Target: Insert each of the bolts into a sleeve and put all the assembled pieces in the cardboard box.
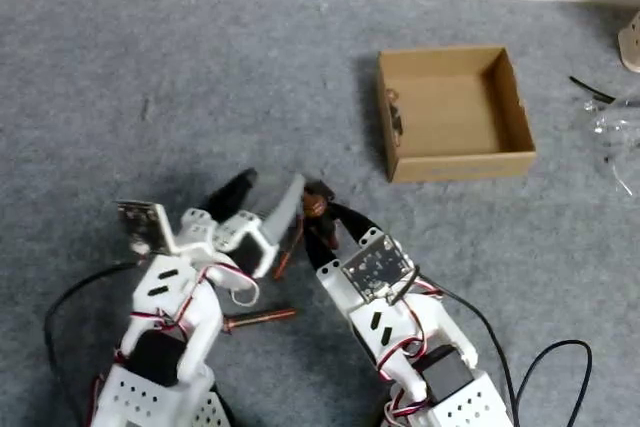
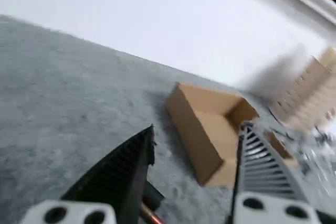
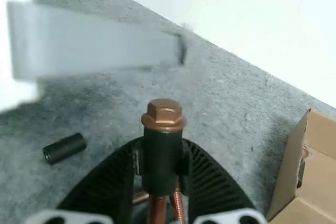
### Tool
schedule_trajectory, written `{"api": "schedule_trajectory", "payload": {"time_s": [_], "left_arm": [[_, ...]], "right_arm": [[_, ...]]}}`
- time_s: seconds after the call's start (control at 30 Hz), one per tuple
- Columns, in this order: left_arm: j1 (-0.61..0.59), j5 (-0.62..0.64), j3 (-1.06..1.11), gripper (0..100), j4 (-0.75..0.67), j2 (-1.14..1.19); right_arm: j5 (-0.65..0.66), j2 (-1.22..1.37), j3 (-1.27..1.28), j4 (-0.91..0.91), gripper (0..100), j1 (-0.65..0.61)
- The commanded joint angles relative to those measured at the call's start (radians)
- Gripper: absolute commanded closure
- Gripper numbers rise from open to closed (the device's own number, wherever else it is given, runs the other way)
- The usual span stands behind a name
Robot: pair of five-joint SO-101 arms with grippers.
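Clamping a black sleeve (image 3: 160,169) with a copper bolt (image 3: 164,115) in it, my right gripper (image 3: 160,150) holds firm; my left gripper (image 2: 197,128) gapes wide just beside. A spare sleeve (image 3: 64,148) lies near, the cardboard box (image 1: 460,164) farther ahead.

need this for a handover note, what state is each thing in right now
left pincer: open
right pincer: shut on held piece
held piece: bolt seated in sleeve, gripped
cardboard box: open on top
boxed piece: inside box, against a wall
loose bolt: lying flat on table, no sleeve
loose sleeve: on its side, no bolt
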Motion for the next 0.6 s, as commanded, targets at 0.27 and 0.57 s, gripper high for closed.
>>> {"api": "schedule_trajectory", "payload": {"time_s": [0.27, 0.57], "left_arm": [[-0.079, -0.075, -0.002, 78, -0.005, -0.012], [-0.09, -0.298, 0.025, 97, 0.135, -0.01]], "right_arm": [[0.006, -0.018, 0.14, -0.03, 99.4, 0.107], [0.006, -0.01, 0.14, -0.03, 99.4, 0.202]]}}
